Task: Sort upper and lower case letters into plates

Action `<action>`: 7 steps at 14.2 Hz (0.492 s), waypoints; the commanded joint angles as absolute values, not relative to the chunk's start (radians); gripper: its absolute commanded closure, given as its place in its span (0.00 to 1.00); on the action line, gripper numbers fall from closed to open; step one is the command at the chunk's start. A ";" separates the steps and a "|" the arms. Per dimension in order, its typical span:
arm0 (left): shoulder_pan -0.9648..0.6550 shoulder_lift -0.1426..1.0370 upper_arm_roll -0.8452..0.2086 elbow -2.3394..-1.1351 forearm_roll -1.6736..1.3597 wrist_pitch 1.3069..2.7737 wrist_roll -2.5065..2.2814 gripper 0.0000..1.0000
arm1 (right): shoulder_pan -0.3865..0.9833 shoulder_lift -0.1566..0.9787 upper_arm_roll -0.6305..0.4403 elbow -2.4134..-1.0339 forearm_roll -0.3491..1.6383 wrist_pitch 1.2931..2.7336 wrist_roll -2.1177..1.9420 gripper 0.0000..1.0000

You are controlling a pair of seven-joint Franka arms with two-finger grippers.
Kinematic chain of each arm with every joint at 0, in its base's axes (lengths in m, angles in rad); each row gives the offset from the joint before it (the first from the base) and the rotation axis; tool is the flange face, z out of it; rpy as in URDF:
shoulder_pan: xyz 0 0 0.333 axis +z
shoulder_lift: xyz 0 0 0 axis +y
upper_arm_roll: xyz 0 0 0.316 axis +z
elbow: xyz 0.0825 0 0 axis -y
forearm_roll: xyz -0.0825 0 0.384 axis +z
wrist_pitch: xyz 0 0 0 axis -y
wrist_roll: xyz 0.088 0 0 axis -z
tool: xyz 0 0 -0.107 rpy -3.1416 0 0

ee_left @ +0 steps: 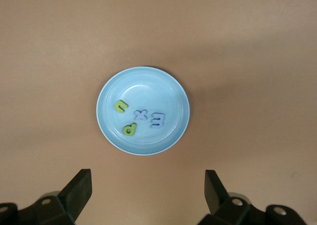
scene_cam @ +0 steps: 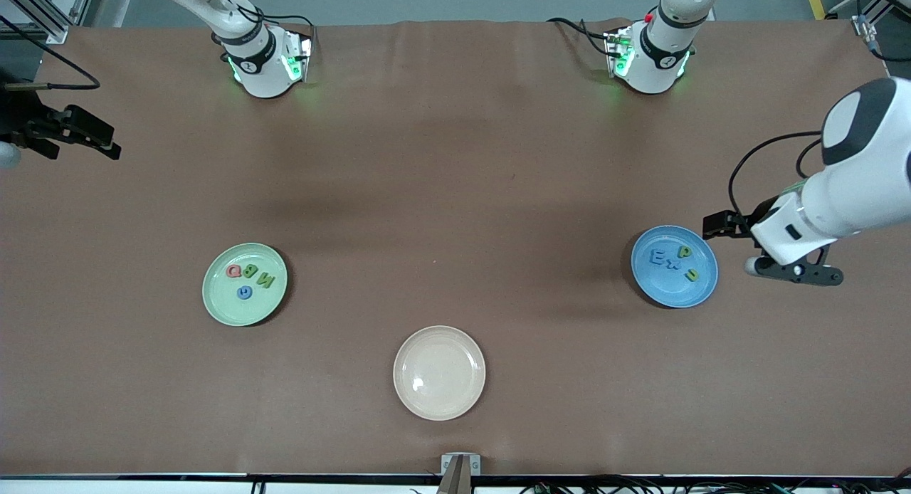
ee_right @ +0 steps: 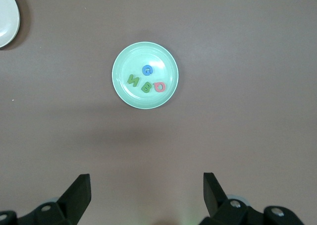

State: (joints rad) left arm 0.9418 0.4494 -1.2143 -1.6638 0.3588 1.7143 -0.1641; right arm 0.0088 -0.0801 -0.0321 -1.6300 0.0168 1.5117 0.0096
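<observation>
Right gripper (scene_cam: 107, 149) up over the table edge at the right arm's end, partly cut off by the frame; fingers (ee_right: 79, 193) spread wide in the right wrist view, nothing between them. Waiting, by the look of it.

Green plate (scene_cam: 213, 305) toward the right arm's end, roughly mid-depth. Holds four letters: red Q (scene_cam: 233, 270), green B (scene_cam: 250, 271), green N (scene_cam: 265, 280), blue G (scene_cam: 245, 292) (case of the G hard to call). Likely foam or light plastic: light, stiff, thin, low on the plate. Best pinched across the narrow width from above; rim may crowd the fingers.

Cream plate (scene_cam: 439, 408) near the front edge, middle of the table, nothing in it; only a sliver shown in the right wrist view.

Blue plate (scene_cam: 669, 298) toward the left arm's end. Holds a blue E (scene_cam: 661, 255), small blue x (scene_cam: 672, 264), green p (scene_cam: 684, 252) and another green letter (scene_cam: 691, 274) (n or u, cannot tell). Blue letters blend into the plate, hard to read.

Left gripper (scene_cam: 793, 270) over the table just beside the blue plate, toward the left arm's end; fingers (ee_left: 79, 188) wide apart, empty. Fingers visible on either side of the wrist in the front view.

No loose letters seen on the table (scene_cam: 455, 159); sorting looks about done.
</observation>
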 commanded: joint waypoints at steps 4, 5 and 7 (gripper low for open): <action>0.940 0.160 -1.131 -1.678 0.128 1.707 -0.078 0.00 | 0.014 -0.106 -0.035 -1.655 0.005 1.516 0.000 0.00; 0.952 0.125 -1.129 -1.686 0.089 1.706 -0.063 0.00 | 0.012 -0.106 -0.035 -1.655 0.005 1.516 0.000 0.00; 1.008 0.065 -1.126 -1.683 -0.006 1.692 0.047 0.00 | 0.012 -0.106 -0.035 -1.655 0.005 1.516 0.000 0.00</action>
